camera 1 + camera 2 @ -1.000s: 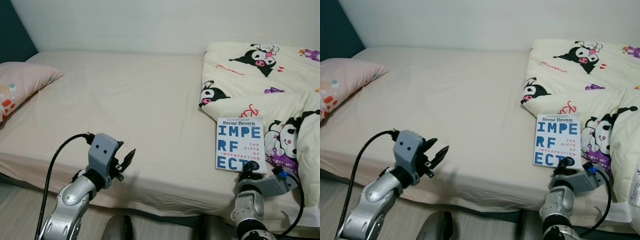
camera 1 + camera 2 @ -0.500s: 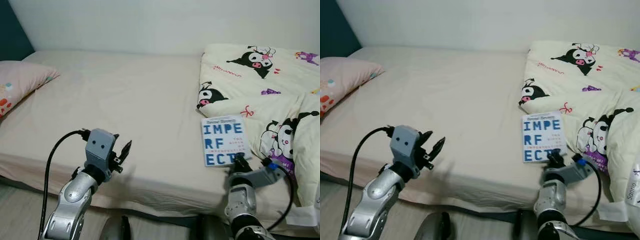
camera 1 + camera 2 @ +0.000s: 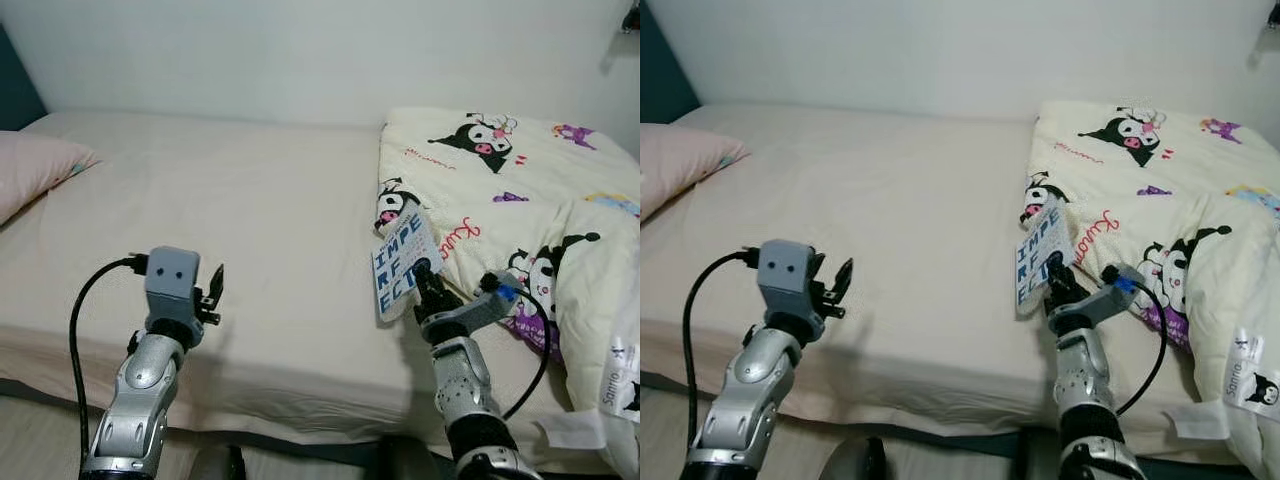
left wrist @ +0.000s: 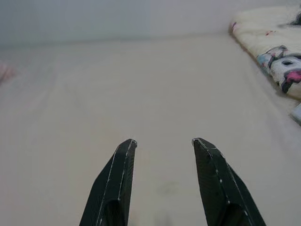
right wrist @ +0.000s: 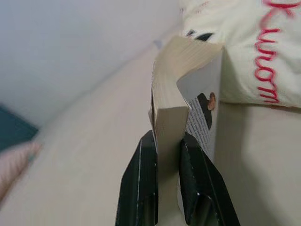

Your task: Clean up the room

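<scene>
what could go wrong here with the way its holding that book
The right gripper pinches the book by one corner only, and the pages already bend at the fingers; the book could slip out or crease. It hangs tilted beside the cartoon quilt, so a swing might snag that fabric. The left gripper hovers open over the sheet, giving no support if the book drops.

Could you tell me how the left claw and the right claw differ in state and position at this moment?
The left claw is open with nothing between its fingers, while the right claw is shut on the book. The left claw hovers over bare sheet near the front edge of the bed; the right claw sits beside the cartoon-print quilt, holding the book tilted in the air. Both have two long black fingers on silver arms.
</scene>
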{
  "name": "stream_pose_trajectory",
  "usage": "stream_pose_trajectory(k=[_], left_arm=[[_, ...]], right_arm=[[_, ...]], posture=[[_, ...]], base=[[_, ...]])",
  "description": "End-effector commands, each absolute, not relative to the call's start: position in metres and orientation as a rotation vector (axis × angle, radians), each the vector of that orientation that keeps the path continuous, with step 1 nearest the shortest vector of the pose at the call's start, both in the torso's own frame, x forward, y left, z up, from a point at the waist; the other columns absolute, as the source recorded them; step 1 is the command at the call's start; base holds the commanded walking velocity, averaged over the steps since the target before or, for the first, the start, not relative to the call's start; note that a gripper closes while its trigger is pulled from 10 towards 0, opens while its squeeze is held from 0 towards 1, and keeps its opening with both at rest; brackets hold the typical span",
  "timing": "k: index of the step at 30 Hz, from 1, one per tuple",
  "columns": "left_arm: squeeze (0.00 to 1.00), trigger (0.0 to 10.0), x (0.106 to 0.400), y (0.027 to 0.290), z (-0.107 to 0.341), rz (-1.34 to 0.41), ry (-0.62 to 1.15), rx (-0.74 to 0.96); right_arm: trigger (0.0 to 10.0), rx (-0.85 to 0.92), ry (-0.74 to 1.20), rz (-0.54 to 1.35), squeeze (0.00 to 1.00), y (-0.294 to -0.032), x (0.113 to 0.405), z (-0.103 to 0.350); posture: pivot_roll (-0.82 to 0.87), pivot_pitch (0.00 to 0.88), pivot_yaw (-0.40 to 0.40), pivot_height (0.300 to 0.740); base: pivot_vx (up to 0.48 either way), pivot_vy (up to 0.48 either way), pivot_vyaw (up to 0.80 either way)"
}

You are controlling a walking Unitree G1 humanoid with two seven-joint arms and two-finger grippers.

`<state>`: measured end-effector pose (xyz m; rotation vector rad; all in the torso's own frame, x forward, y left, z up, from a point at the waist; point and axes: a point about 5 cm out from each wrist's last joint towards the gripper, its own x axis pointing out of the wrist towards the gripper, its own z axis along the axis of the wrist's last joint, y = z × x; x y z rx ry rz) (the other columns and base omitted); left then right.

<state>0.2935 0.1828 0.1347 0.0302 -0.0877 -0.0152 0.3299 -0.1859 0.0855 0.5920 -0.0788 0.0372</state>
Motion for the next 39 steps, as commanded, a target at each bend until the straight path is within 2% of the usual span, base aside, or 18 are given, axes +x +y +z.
stream_pose_trajectory(k=[1, 10, 13, 16, 22, 39], left_arm=[[0.00, 10.0, 0.292, 0.183, 0.126, -0.002, -0.050, -0.014], [0.00, 10.0, 0.293, 0.181, 0.129, 0.023, -0.087, -0.054], [0.00, 10.0, 0.292, 0.179, 0.130, 0.021, -0.095, -0.050], [0.00, 10.0, 0.291, 0.178, 0.130, 0.020, -0.097, -0.050], [0.00, 10.0, 0.287, 0.170, 0.128, 0.005, -0.098, -0.052], [0.00, 10.0, 0.282, 0.169, 0.125, 0.006, -0.094, -0.049]], right_arm=[[10.0, 0.530, -0.106, 0.114, 0.00, -0.177, 0.332, 0.099], [10.0, 0.493, -0.122, 0.194, 0.00, -0.166, 0.324, 0.110], [10.0, 0.392, -0.134, 0.226, 0.00, -0.159, 0.322, 0.116], [10.0, 0.364, -0.135, 0.236, 0.00, -0.157, 0.322, 0.117], [10.0, 0.277, -0.122, 0.285, 0.00, -0.146, 0.317, 0.121], [10.0, 0.245, -0.093, 0.294, 0.00, -0.141, 0.309, 0.120]], posture=[[0.06, 0.000, -0.031, 0.576], [0.05, 0.000, -0.031, 0.581], [0.06, 0.000, -0.036, 0.596], [0.06, 0.000, -0.037, 0.601], [0.06, 0.000, -0.051, 0.631], [0.06, 0.000, -0.059, 0.706]], base=[[0.000, 0.000, 0.00], [0.000, 0.000, 0.00], [0.000, 0.000, 0.00], [0.000, 0.000, 0.00], [0.000, 0.000, 0.00], [0.000, 0.000, 0.00]])
